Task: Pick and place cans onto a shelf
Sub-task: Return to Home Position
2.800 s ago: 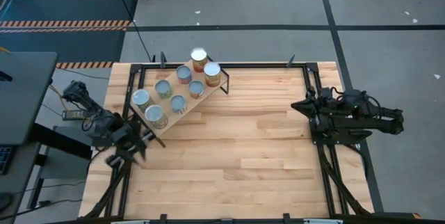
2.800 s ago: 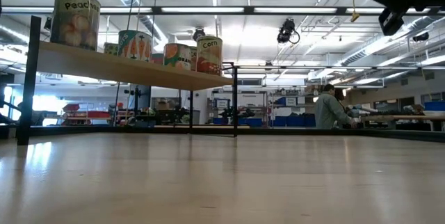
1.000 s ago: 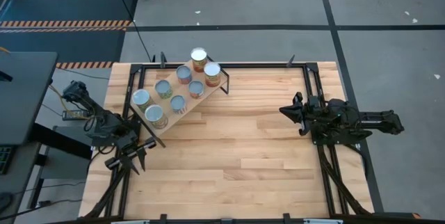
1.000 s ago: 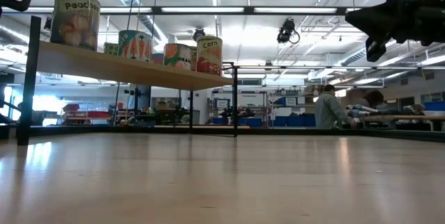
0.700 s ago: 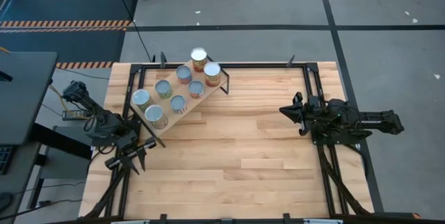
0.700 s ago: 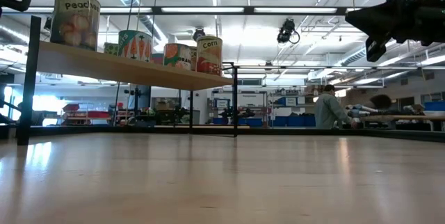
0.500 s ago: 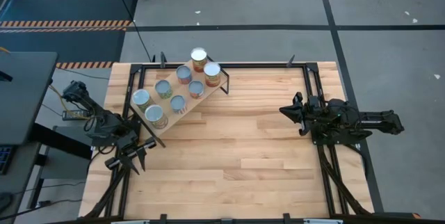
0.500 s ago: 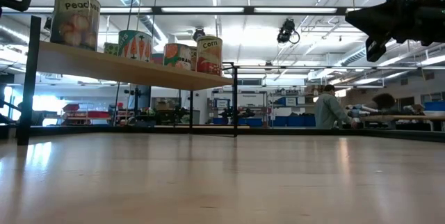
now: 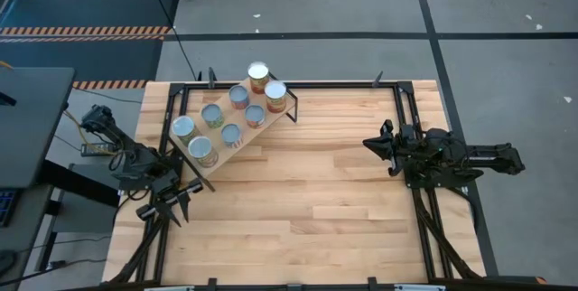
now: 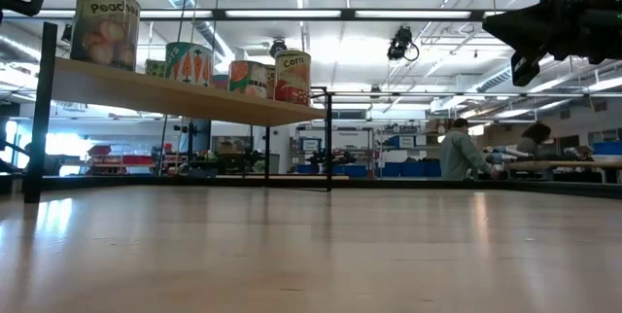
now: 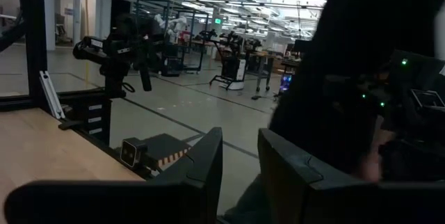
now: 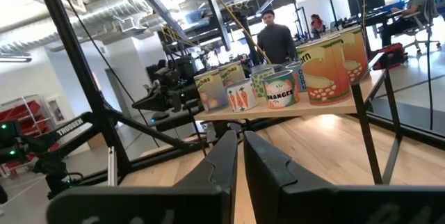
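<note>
We saw the shelf (image 10: 175, 92), a light-wood rectangular plank carried on black metal bracket legs (image 10: 328, 140), standing at the far left part of the light-wood desk with black rails (image 9: 316, 201); from above it lay at a slant to the desk's edges, and from the low view its board stood well clear of the desk top. On it we counted eight small cylindrical cans with shiny silver round tops (image 9: 231, 133); they stood upright in two rows of four along the plank, close to one another and none stacked. In the low view the nearest one was a can marked Peaches (image 10: 105, 26), with pale fruit pictured on a greenish label; beyond it stood a teal can with carrots (image 10: 188, 63), then an orange-red labelled can (image 10: 248, 78), then a can marked Corn (image 10: 292, 77) near the far end.

The left claw (image 11: 240, 140) hung at the desk's left edge, near the shelf's near end but apart from it; its fingers (image 11: 208, 168) stood a little apart, with floor showing through the gap, and gripped nothing. The right claw (image 12: 241, 140) hung over the desk's right side, well apart from the shelf and pointing towards the desk's middle; its fingers were pressed almost together on nothing, and its wrist view looked across at the cans lined up on the plank. A person (image 10: 460, 153) stood far off in the room behind the desk.
</note>
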